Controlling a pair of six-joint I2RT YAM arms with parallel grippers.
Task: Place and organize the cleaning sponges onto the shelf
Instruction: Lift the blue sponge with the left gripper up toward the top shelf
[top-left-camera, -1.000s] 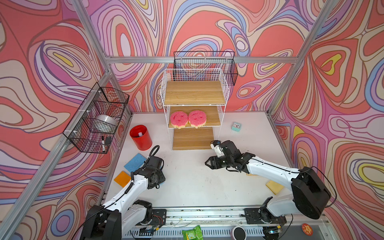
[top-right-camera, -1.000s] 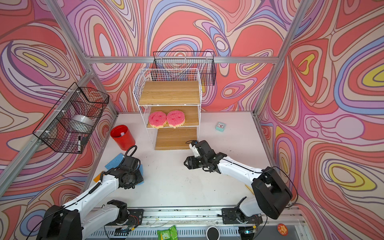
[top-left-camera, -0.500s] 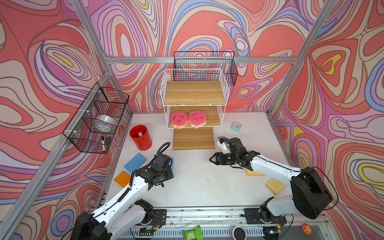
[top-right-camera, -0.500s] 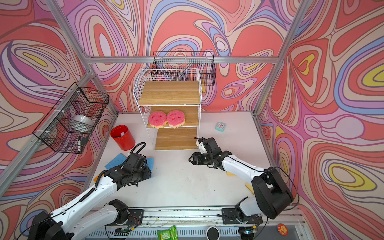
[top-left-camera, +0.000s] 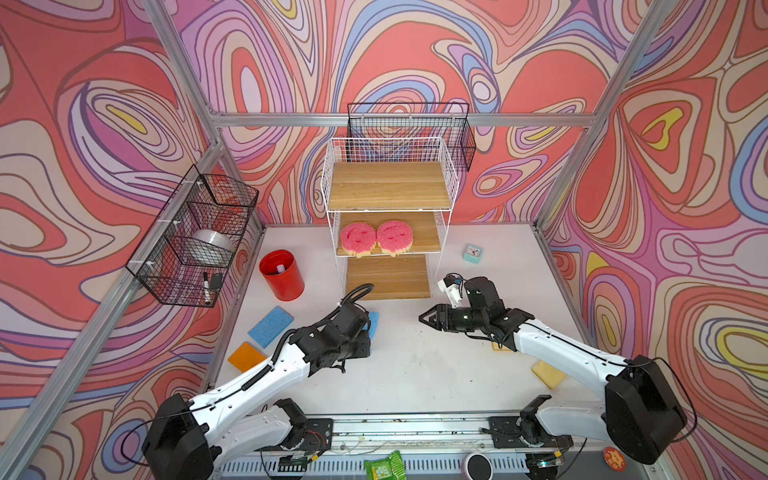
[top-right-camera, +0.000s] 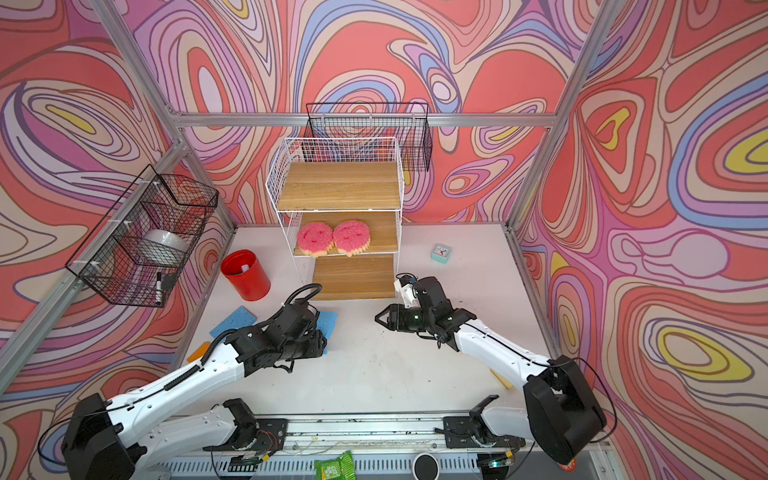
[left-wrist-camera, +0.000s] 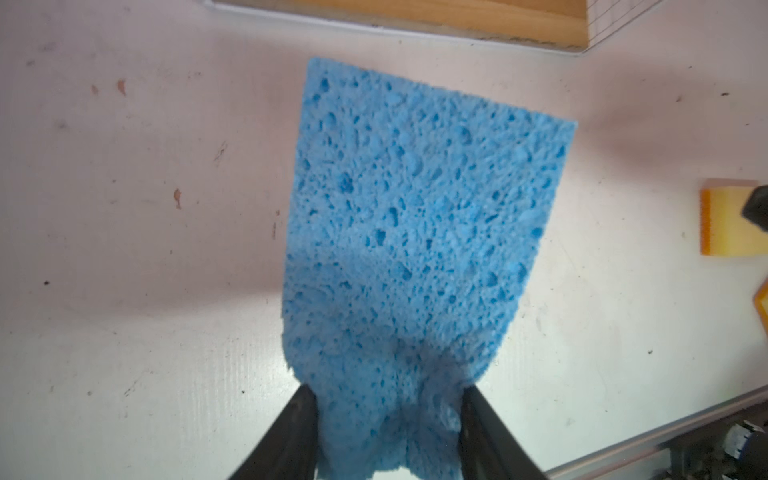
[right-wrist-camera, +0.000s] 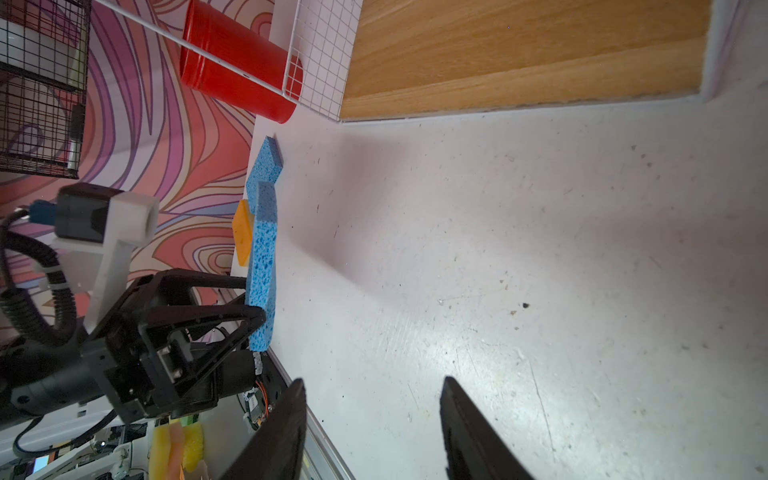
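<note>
My left gripper (left-wrist-camera: 388, 390) is shut on one end of a blue sponge (left-wrist-camera: 415, 228). In both top views the blue sponge (top-left-camera: 372, 322) (top-right-camera: 328, 322) hangs just above the table, in front of the shelf's lowest board. The shelf (top-left-camera: 390, 185) holds two pink smiley sponges (top-left-camera: 356, 238) (top-left-camera: 394, 237) on its middle board. A second blue sponge (top-left-camera: 271, 326) and an orange sponge (top-left-camera: 246, 356) lie at the left. Yellow sponges (top-left-camera: 548, 374) (top-left-camera: 500, 346) lie at the right, one partly under the right arm. My right gripper (top-left-camera: 422, 318) (right-wrist-camera: 374, 380) is open and holds nothing.
A red cup (top-left-camera: 281, 275) stands left of the shelf and a mint clock (top-left-camera: 472, 253) to its right. Black wire baskets hang on the left wall (top-left-camera: 195, 237) and behind the shelf (top-left-camera: 409, 129). A green packet (top-left-camera: 384, 467) lies beyond the front rail.
My left gripper has carried the blue sponge to the right, from near the left sponges to in front of the shelf. The right gripper's jaws have narrowed a little.
</note>
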